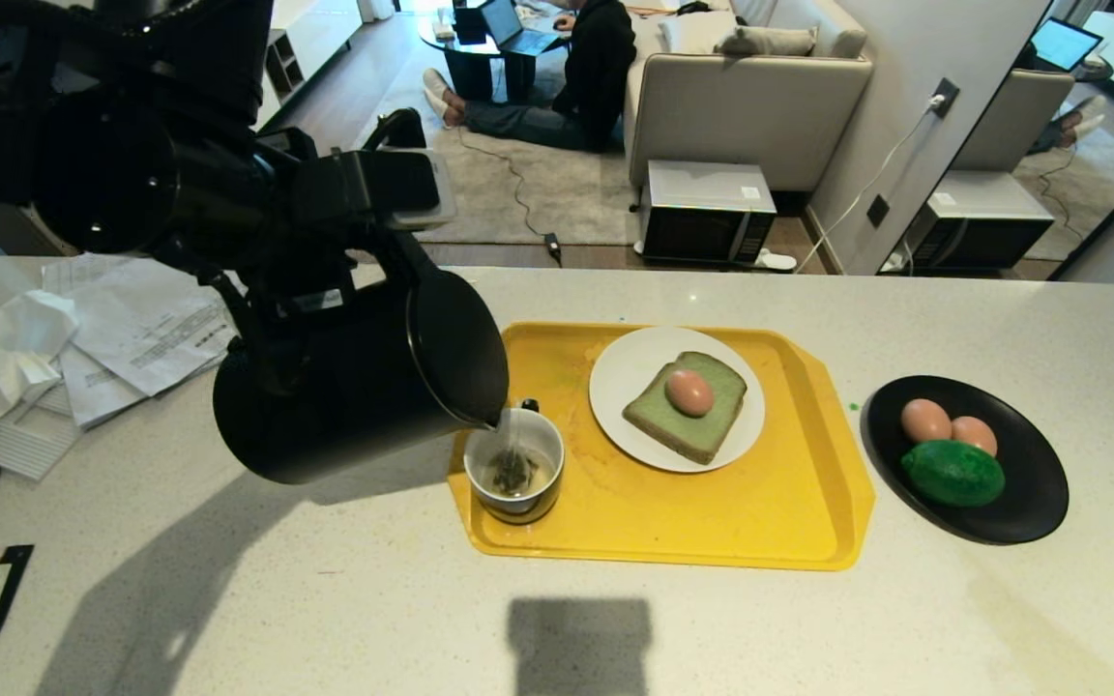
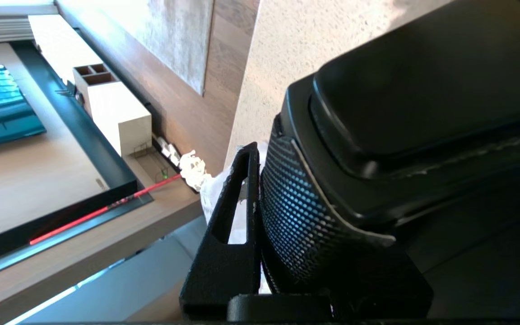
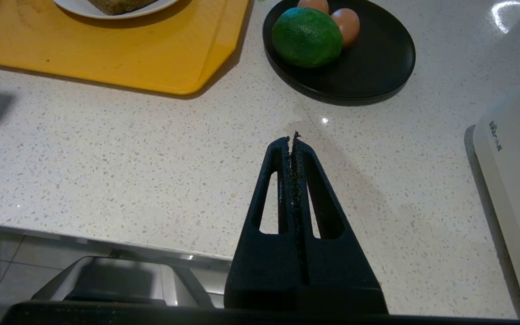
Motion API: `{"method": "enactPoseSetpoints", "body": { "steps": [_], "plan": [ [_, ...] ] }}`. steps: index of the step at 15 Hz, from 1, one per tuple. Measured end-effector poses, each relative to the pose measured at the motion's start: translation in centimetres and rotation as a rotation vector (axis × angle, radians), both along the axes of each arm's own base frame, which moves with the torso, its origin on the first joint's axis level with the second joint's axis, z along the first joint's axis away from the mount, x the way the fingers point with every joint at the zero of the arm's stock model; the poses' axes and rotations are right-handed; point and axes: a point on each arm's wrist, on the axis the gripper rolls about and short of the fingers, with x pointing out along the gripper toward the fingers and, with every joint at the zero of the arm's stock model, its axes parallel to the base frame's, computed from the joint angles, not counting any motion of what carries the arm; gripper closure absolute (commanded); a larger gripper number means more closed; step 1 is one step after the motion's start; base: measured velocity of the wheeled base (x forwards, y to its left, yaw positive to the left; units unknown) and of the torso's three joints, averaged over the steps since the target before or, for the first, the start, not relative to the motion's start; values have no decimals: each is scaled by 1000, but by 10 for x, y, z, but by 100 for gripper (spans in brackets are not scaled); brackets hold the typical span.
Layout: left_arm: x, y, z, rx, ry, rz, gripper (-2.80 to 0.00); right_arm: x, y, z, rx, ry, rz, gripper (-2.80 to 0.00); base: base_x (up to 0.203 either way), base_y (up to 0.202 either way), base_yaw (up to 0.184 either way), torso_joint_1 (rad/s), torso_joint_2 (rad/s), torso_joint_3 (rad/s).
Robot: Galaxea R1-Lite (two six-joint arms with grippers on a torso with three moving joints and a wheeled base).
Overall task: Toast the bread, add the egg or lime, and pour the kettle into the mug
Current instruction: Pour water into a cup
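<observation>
The right gripper hangs with its fingers pressed together over bare tabletop, visible only in the right wrist view. The left gripper has its fingers clamped on the handle of the kettle, a contact the left wrist view shows. The head view shows the kettle tilted with its spout over the mug, water streaming in. The mug stands on the near left corner of the yellow tray. Beyond it, the egg lies on the bread on a white plate. Right of the tray, the lime and two eggs share a black plate. Papers lie far left. A person sits on the floor beyond.
</observation>
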Motion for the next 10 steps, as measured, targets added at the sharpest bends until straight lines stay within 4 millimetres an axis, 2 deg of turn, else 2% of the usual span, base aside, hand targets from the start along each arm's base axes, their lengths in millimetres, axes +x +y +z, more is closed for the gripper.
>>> {"method": "enactPoseSetpoints", "body": {
  "steps": [4,10],
  "plan": [
    [-3,-9,8,53,-44,34,0,0,0,0,0,0,0,0,0,0,0,0,0,0],
    [-6,-19,7,64,-46,18,0,0,0,0,0,0,0,0,0,0,0,0,0,0]
  ]
}}
